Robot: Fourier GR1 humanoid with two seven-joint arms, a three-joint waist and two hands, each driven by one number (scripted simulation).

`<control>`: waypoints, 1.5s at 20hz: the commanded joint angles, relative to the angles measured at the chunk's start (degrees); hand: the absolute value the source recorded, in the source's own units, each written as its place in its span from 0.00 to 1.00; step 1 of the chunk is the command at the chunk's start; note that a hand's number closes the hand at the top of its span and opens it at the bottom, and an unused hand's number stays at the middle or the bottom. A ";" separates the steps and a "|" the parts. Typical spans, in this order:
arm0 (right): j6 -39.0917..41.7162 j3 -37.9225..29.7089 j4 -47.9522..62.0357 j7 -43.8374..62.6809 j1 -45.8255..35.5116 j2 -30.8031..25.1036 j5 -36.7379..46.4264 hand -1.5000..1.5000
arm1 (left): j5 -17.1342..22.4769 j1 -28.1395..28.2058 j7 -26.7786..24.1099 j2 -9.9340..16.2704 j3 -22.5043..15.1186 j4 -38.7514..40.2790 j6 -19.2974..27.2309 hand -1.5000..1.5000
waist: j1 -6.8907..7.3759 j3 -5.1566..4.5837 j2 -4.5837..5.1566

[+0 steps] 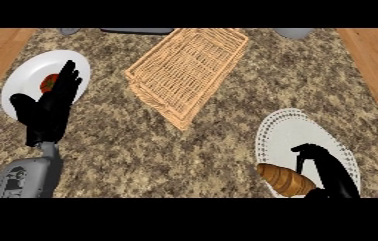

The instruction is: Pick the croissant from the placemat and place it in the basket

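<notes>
Nowhere any legible writing; right robot hand (328,172) curled against croissant (286,179) on placemat (299,130), left robot hand (50,107) relaxed.

A speckled brown-and-grey stone surface (221,150) fills the view. Orange-brown wood strips (13,42) flank the surface at its far left and far right corners. Grey objects (294,32), partly cut off, sit along the surface's far edge.

Golden-brown croissant (286,180) lies on the white lacy placemat (295,130); woven basket (188,70) sits well apart, tilted.
</notes>
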 commanded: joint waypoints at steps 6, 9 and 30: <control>-4.21 19.36 1.27 11.70 -9.47 10.21 1.56 1.00 | -0.02 -2.82 -0.24 -1.14 -2.93 -0.07 -1.90 0.50 | 8.47 3.21 2.45; -9.94 22.70 0.48 14.16 -12.39 10.30 -2.58 1.00 | 0.01 -3.12 0.12 -2.09 -3.73 0.40 -1.89 0.50 | 8.56 3.56 2.40; -53.20 40.01 5.33 46.76 -47.50 10.52 -3.96 1.00 | -1.39 -4.95 0.04 -2.31 -4.18 4.02 -1.36 0.50 | 8.14 2.43 1.04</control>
